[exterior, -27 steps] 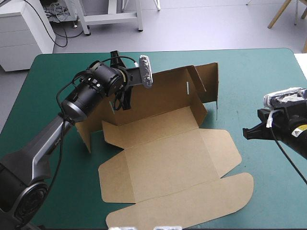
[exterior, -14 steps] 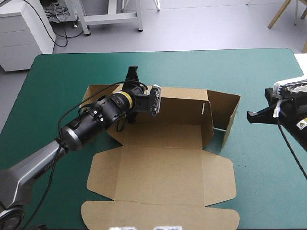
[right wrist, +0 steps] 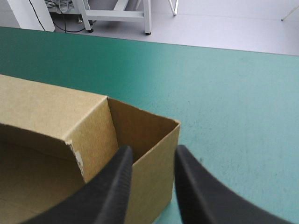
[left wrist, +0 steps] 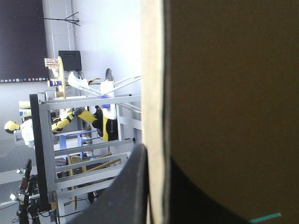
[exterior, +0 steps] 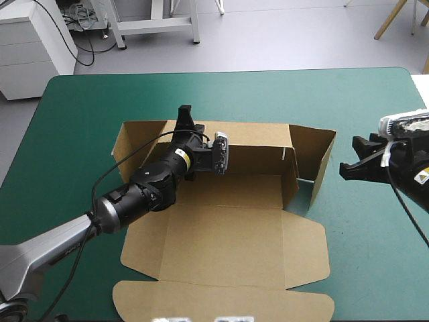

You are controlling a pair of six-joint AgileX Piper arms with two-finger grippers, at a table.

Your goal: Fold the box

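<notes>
Box on teal-green cover; left end effector clamps back wall; right end effector parted, empty

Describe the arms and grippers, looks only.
Left gripper and right gripper: two broad black curved fin-shaped fingers each. Left arm: black cylindrical wrist, yellow ring, grey link behind. Right arm: black, small yellow label.
</notes>
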